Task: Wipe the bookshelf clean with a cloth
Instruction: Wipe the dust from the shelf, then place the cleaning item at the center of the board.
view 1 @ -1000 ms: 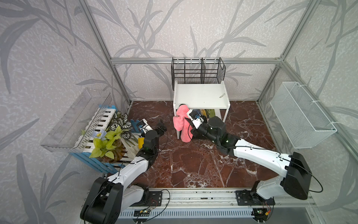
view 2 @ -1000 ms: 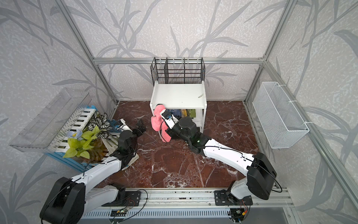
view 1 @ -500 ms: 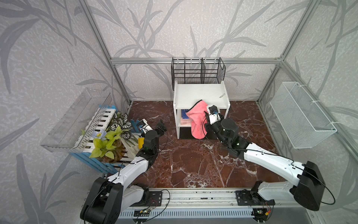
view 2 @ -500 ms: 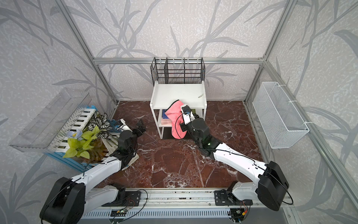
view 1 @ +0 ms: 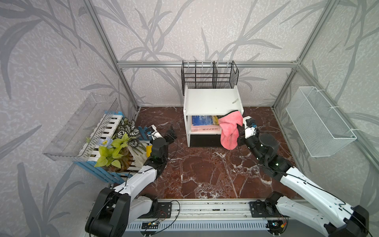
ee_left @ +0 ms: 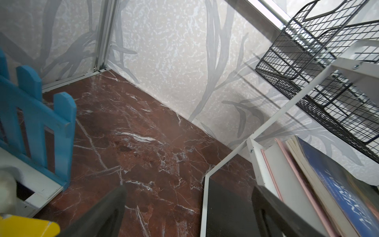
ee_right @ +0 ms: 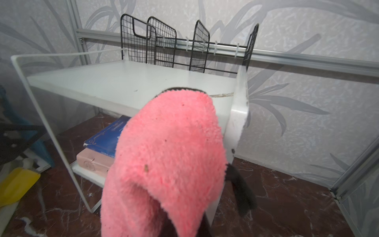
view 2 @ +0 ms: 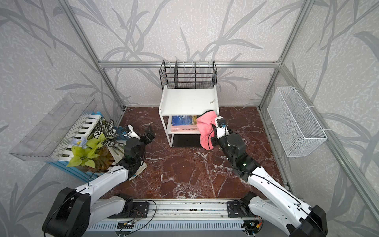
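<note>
Inside, bookshelf point(view 1: 212, 101) lower tier holding books point(view 1: 202, 121); right fingers point(ee_right: 241, 190) clamped on cloth point(view 1: 229, 131), left fingers point(ee_left: 106, 209) spread, empty

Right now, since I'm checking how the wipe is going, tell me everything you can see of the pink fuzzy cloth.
The pink fuzzy cloth is a plush rag with dark edge trim and a few brown specks. It hangs from the shut right tool, which pinches its side. Its upper end rests on the front right corner of the top board of the white two-tier bookshelf; the rest drapes down before the lower tier. Whether it touches the red marble floor is unclear.
</note>
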You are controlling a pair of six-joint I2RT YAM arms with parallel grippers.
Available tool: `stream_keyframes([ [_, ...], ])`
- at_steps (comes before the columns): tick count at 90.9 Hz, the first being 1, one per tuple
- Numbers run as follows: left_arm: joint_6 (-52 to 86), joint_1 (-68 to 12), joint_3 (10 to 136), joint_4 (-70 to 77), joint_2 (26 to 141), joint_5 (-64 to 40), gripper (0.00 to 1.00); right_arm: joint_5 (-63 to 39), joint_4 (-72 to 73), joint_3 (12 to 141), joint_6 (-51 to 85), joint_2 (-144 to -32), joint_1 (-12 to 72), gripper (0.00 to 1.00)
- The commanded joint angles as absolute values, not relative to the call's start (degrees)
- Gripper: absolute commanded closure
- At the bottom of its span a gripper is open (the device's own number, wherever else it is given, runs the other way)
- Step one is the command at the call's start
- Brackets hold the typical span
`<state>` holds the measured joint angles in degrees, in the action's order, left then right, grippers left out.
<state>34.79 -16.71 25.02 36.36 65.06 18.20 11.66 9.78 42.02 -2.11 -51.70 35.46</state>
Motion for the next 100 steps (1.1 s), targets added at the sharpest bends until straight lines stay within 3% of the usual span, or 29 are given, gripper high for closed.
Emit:
stream_keyframes([
  [1, 30.84, -16.48, 24.17, 40.82, 64.46, 14.67, 0.00, 0.64, 3.34, 41.01, -2.77, -48.73, 35.18, 1.00],
  [31, 27.08, -16.39, 22.85, 41.72, 63.36, 16.85, 0.00, 2.55, 6.54, 32.10, 7.52, -41.90, 35.16, 1.00],
  [52, 29.76, -16.10, 22.36, 39.29, 63.36, 22.61, 0.00, 25.17, 9.35, 20.96, 17.67, -28.80, 34.79, 1.00],
  [66, 32.29, -15.84, 22.54, 37.07, 63.79, 26.49, 0.00, 36.44, 1.63, 20.44, 20.88, -25.93, 32.76, 1.00],
  [87, 32.13, -15.09, 23.11, 35.77, 65.64, 29.08, 0.00, 26.57, 0.97, 23.08, 24.84, -36.96, 18.61, 1.00],
  [100, 24.58, -14.15, 25.08, 36.26, 69.44, 29.91, 0.00, 24.43, 7.30, 24.12, 22.53, -45.74, 13.40, 1.00],
])
